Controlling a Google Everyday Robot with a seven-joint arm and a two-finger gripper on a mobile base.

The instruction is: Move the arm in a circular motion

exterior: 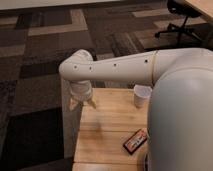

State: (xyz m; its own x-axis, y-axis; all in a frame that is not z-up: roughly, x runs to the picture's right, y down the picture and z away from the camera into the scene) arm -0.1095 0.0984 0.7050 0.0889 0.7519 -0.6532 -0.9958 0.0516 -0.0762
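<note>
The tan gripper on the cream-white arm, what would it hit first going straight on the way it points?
The tan gripper points down, so probably the light wooden table top near its far corner, though depth is unclear and it might just pass the edge.

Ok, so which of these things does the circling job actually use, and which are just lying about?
In the job: arm; its gripper, hanging above the far left corner of the wooden table.
Just lying about: white paper cup; red-and-black packet; wooden table; office chair.
</note>
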